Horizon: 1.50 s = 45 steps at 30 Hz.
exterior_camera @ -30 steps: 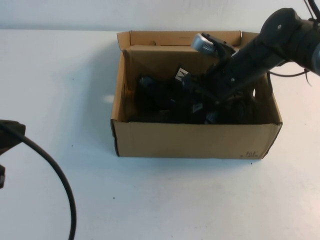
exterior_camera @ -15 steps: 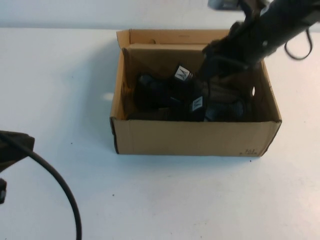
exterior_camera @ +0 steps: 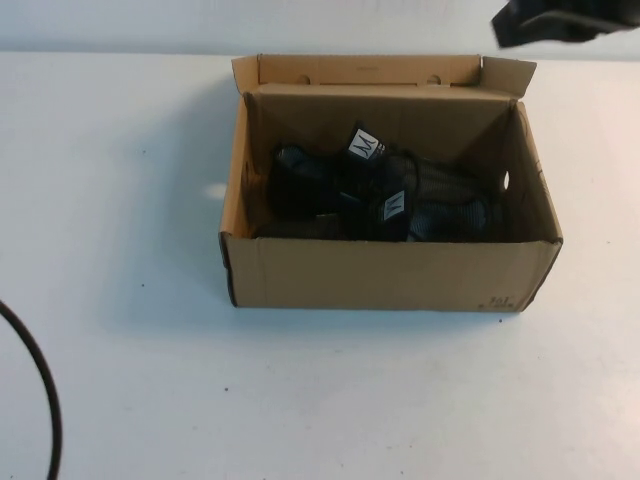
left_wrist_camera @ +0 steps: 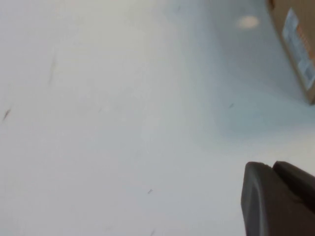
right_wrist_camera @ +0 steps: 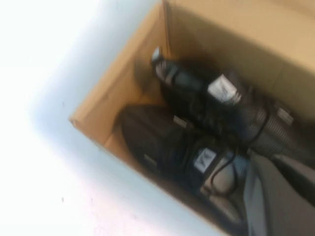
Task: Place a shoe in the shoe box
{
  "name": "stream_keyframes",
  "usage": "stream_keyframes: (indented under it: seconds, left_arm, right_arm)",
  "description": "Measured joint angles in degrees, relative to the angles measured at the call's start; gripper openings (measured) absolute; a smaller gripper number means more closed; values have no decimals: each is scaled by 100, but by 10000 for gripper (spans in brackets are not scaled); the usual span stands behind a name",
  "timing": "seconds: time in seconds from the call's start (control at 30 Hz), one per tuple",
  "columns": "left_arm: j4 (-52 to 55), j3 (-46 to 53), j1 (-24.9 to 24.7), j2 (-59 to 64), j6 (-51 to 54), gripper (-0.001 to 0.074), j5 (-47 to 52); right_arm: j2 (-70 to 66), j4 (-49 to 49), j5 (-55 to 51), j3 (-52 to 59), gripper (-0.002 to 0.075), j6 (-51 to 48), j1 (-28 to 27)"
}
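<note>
At the lower left of the high view, a black cable (exterior_camera: 40,385) curves across the white desk (exterior_camera: 120,200). The left pincer (left_wrist_camera: 275,196) lies outside that view; its wrist view shows it as a dark body high over bare desk, fingers closed and holding nothing, with a corner of the box just visible beyond it.

At the centre of the high view stands the plain brown corrugated cardboard shoe box (exterior_camera: 390,275), open, its lid flap (exterior_camera: 370,70) folded back along the far edge and a round hole (exterior_camera: 506,181) in its right wall. Inside it lie two black ribbed-knit sneakers side by side. The shoe (exterior_camera: 310,180) nearer the far wall shows a white tongue tag with a dark logo; the second sneaker (exterior_camera: 440,215) lies toward the front wall with a matching tag. Their outlines merge in the box's shadow, so the exact contact between them cannot be told.

At the upper right corner of the high view, the right pincer (exterior_camera: 560,22) appears only as a dark blurred mass above and behind the box, clear of it. Its fingers are closed and empty.
</note>
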State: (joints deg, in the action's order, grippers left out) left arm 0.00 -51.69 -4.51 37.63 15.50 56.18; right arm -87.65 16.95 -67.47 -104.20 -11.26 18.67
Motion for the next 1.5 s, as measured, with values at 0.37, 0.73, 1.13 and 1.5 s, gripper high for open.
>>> stream_keyframes:
  seconds: [0.37,0.73,1.13,1.5]
  left_arm:
    - [-3490,0,0,-660,2625,-1,-796]
    - [-4156,263,0,-980,3110,-1,-1289]
    - [-4570,810,-14,-980,3057,-1,-1285]
    - [-4858,810,-360,-980,2997,-1,-1113]
  right_arm:
    - [2647,98,1929,2359,-16,-651,0]
    - [5259,119,3250,5235,-16,-837,0]
    - [6902,119,4598,8118,-16,-1028,0]
    - [7076,161,4855,8864,-16,-1039,0]
